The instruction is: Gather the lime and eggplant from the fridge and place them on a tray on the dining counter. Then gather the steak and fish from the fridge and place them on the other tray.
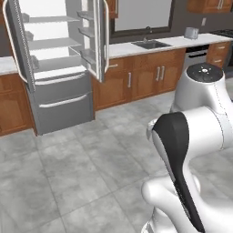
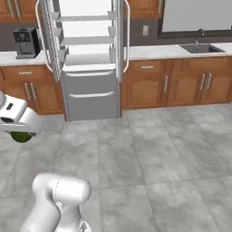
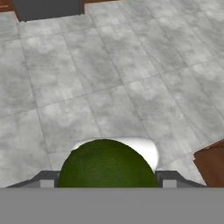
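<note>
**Fingers closed on the lime, arm held over the kitchen floor**

Fingers (image 3: pixel 46 178) of the gripper (image 3: pixel 106 179) sit on either side of the lime (image 3: pixel 107 165), one at each flank of the green ball, holding it between them. In the hand view the lime sits at the bottom centre, dark green with a rough mottled skin, over grey floor tiles (image 3: pixel 109 78). A brown wooden corner (image 3: pixel 212 164) shows at the lower right edge of that view; what it belongs to cannot be told.

In the right base view the hand appears at the left edge, a white block with the lime (image 2: pixel 20 136) showing as a green curve under it, well above the floor.

Fridge (image 1: pixel 59 68): both upper doors stand open, white interior and shelves exposed, two grey drawers below shut. It stands against the back wall between wooden cabinets (image 1: pixel 136 77). The shelves that can be seen look bare, as do the door racks.

Wall counter: sink (image 1: pixel 150 44) under the window; coffee machine (image 2: pixel 25 42) on the counter left of the fridge in the right base view.
</note>
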